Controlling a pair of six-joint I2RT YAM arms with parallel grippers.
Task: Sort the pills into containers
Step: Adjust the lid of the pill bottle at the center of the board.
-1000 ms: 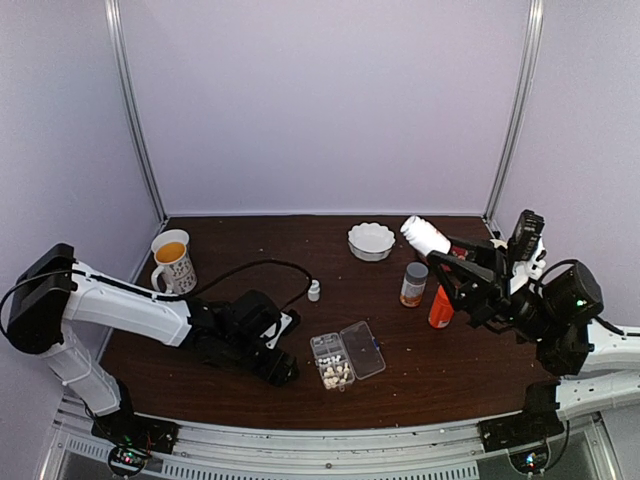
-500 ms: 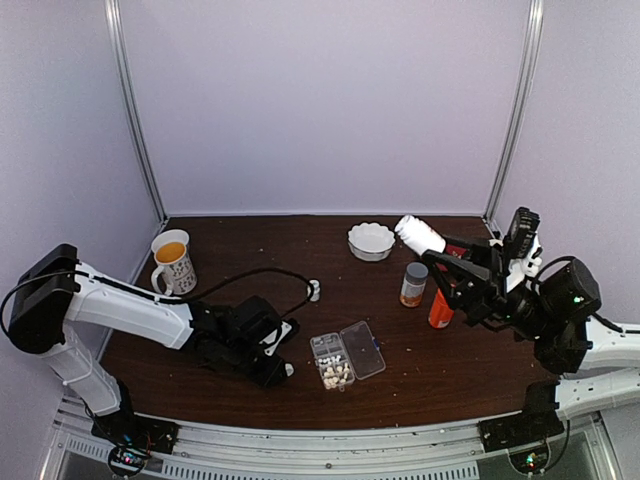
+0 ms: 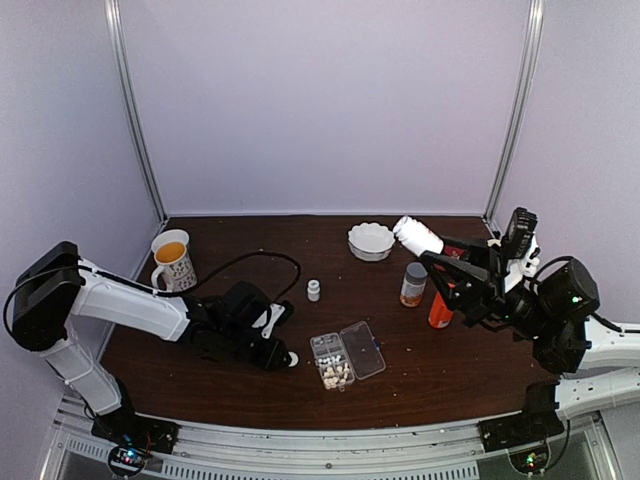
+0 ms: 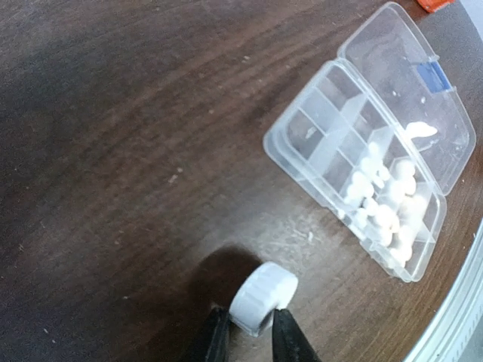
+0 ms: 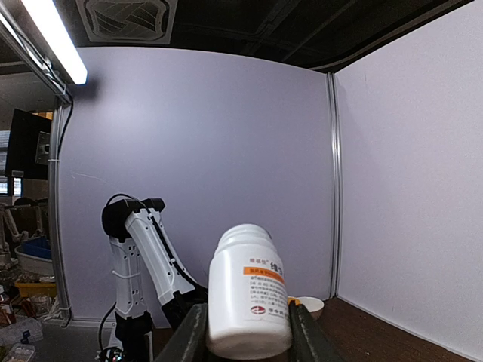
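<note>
When lifting the small white ribbed screw cap (image 4: 263, 298), keep the wrist level and rise straight off the dark brown wooden worktop (image 4: 113, 151) before travelling sideways.

Left gripper (image 4: 250, 328): narrowed to a slim gap, both fingers at the cap's sides; presence of a bottle body beneath not discernible.

Right gripper (image 5: 247, 335): part-closed round the large white plastic bottle with an orange label (image 5: 249, 302), raised above the right side of the worktop, well apart from the things below.

Flat clear plastic organiser box (image 4: 281, 143): lying near the cap, to its right in the overhead view, hinged clear lid (image 4: 407, 83) thrown fully back. Cream-white pills (image 4: 385, 207) heaped in the cells at one short end; remaining cells apparently bare apart from a stray pellet or two.

Judged step: easing the fingers open at the cap, before any carry to the box. Approach from the side away from the lid, to avoid nudging the light box or flipping the lid shut. Stop over one bare cell, low above its dividers. If pouring, tilt slowly, so as to drop pellets singly rather than in a rush. Avoid squeezing harder: likely slip of a round ribbed part from a narrow two-point hold.

Leave alone the tiny white bottle (image 3: 313, 290) standing behind, the grey-capped amber bottle (image 3: 413, 284) and the orange bottle (image 3: 440, 308).
</note>
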